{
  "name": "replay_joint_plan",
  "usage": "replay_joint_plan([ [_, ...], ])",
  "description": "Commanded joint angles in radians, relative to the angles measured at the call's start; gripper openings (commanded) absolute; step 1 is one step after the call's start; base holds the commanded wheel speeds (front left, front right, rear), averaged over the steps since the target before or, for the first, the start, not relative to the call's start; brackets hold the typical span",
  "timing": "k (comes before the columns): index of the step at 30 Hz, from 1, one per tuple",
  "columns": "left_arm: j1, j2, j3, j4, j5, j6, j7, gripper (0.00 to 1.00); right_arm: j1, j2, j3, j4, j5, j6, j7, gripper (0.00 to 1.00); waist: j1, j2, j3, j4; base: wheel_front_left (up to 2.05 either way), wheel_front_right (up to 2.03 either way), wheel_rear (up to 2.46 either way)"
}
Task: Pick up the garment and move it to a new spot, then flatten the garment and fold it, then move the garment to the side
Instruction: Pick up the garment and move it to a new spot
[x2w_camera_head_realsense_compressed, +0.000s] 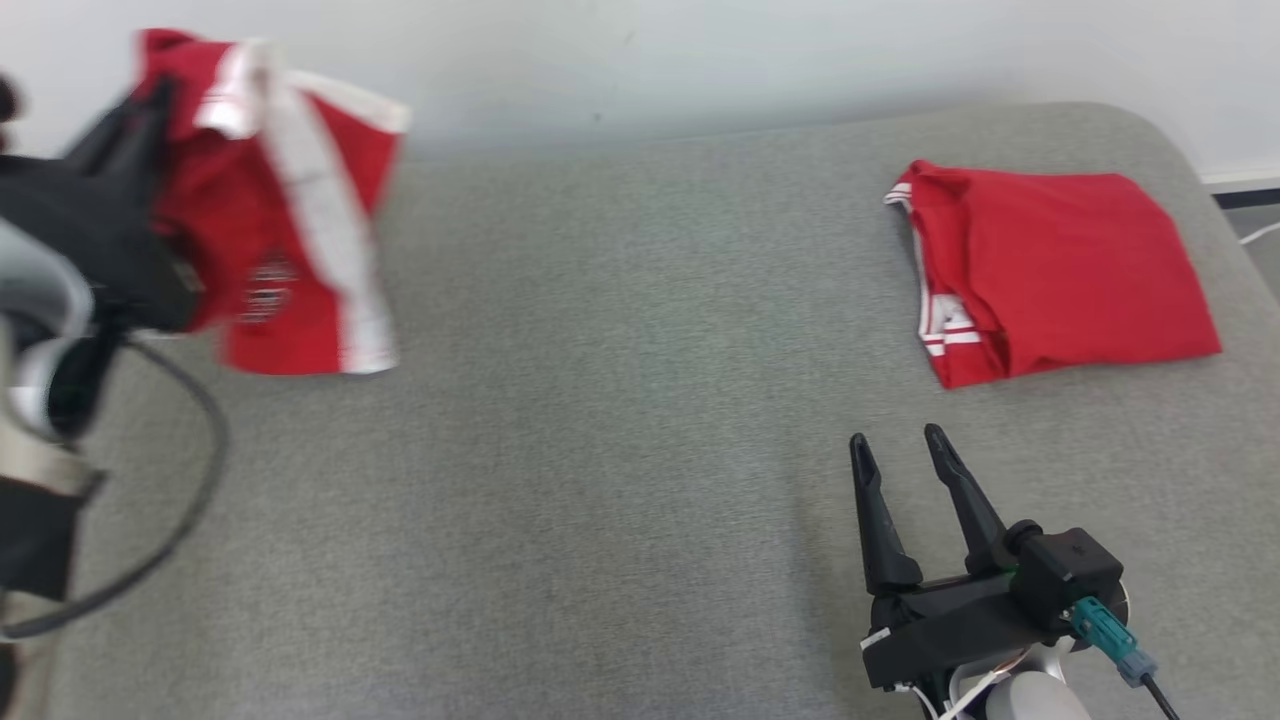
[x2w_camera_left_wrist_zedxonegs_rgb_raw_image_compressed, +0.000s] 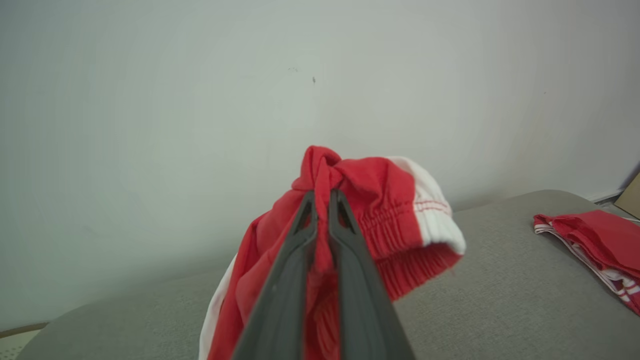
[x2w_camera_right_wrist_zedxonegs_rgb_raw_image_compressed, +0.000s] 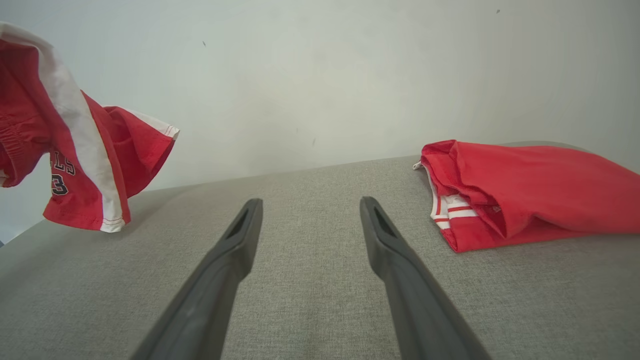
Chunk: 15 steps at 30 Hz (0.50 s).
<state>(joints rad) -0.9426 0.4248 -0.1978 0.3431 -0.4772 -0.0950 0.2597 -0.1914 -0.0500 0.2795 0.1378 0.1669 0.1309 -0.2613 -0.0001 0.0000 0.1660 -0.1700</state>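
Hanging from the left gripper (x2w_camera_left_wrist_zedxonegs_rgb_raw_image_compressed: 322, 196), the shorts (x2w_camera_head_realsense_compressed: 290, 220) are raised over the grey padded surface (x2w_camera_head_realsense_compressed: 620, 420). They are well apart from the folded red top (x2w_camera_head_realsense_compressed: 1060, 260), on the robot's left of it. The gripper's two dark fingers are pressed together on a bunched knot of red cloth by the elastic waistband, as the left wrist view shows plainly. The rest of the shorts droops below and around them. The shorts are red with a broad white side stripe and white-edged hems, and dark lettering and a number show on one leg. Their outline is smeared in the head view, and I cannot tell whether the lowest hem brushes the padding. The folded red top lies flat on the padding, its white-striped edge turned toward the shorts. The right gripper (x2w_camera_head_realsense_compressed: 897, 438) hovers low on the robot's side of that top, near its front edge. Its fingers are spread wide with nothing between them, pointing toward the white wall (x2w_camera_head_realsense_compressed: 700, 60) behind the top. A black cable (x2w_camera_head_realsense_compressed: 205, 460) loops down from the left arm, well apart from the top.
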Motion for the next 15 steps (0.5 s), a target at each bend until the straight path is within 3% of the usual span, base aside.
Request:
replay_joint_plan([
  [1, -0.002, -0.020, -0.016, -0.026, -0.008, 0.003, 0.003, 0.00, 0.014, -0.001, -0.005, -0.003, 0.005, 0.000, -0.005, 1.00, 0.0001, 0.0000, -0.019, -0.024, 0.00, 0.00, 0.00],
  [10, 0.037, -0.186, -0.110, -0.153, -0.032, 0.022, -0.011, 0.00, 0.040, -0.001, -0.029, -0.004, 0.013, 0.000, -0.005, 1.00, 0.0001, 0.0000, -0.030, -0.066, 0.00, 0.00, 0.00],
  [15, 0.101, -0.225, -0.144, -0.199, -0.033, 0.039, -0.024, 0.00, 0.045, 0.000, -0.037, -0.011, 0.012, 0.000, -0.005, 1.00, 0.0001, 0.0000, -0.024, -0.067, 0.00, 0.00, 0.00],
])
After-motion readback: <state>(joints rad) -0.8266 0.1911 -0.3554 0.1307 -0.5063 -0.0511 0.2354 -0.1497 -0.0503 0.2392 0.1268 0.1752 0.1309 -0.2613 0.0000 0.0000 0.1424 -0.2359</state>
